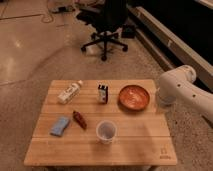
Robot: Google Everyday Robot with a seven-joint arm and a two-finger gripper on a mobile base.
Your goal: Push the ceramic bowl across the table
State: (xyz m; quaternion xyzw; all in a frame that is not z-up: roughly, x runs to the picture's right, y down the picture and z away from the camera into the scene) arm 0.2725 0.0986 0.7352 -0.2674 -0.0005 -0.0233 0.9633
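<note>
Bowl (134, 96) on surface (125, 145), far-right part, near right edge. Gripper (162, 100) just right of bowl at surface edge, below white arm (187, 90); contact with bowl unclear, gripper state can't tell. Carton (102, 93) left of bowl. Cup (106, 131) near front centre. Bottle (69, 92) far left.

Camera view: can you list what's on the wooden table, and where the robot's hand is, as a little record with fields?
table: low, light wooden slats
ceramic bowl: orange-red, upright, back right of table
gripper: at the table's right edge, beside the bowl; contact unclear
plastic cup: whitish, upright, front middle
white bottle: lying down, back left
dark carton: standing between bottle and bowl
blue cloth: front left
red-brown packet: beside the cloth
office chair: black, on floor behind
</note>
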